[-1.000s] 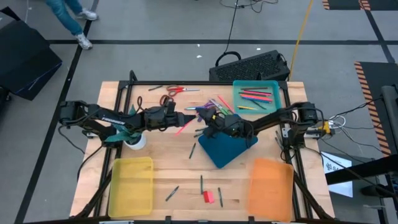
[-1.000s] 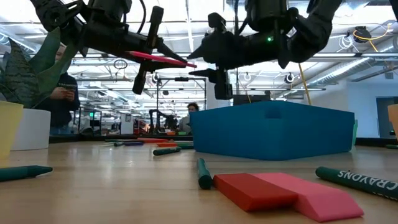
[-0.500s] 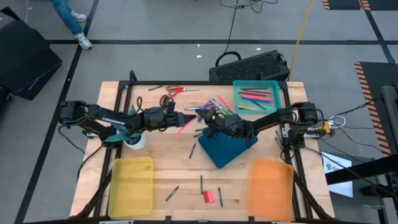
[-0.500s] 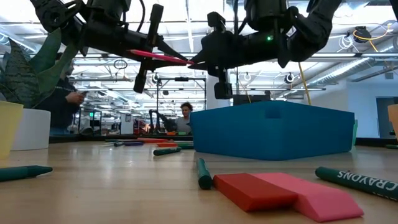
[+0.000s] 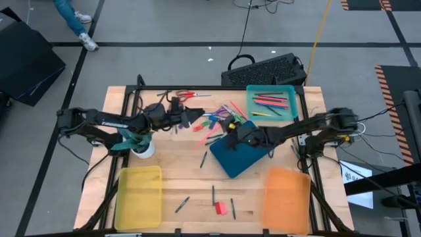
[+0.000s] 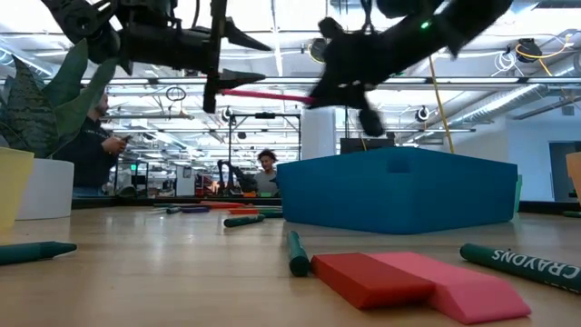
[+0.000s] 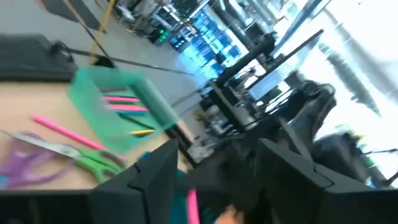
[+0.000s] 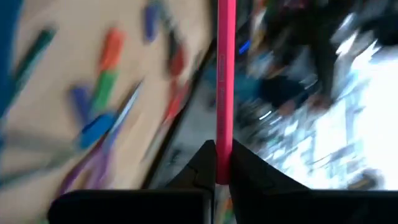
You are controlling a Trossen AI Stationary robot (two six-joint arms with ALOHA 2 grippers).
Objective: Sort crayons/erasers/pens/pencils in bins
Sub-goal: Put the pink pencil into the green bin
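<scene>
Pink pencil point(image 8: 225, 74) now with right gripper point(image 8: 217, 163), off left gripper point(image 5: 192, 117)

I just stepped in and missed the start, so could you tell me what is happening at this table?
The right gripper holds a pink stick above the table, near the dark blue bin. The left gripper is open and hovers by the loose pile of sticks. The teal bin holds several sticks; the yellow bin and orange bin look empty. Two erasers lie unsorted.

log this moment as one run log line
stage: handover done | right gripper: shut on pink stick, above dark blue bin | left gripper: open, pulled back over table | teal bin: holds sticks
</scene>
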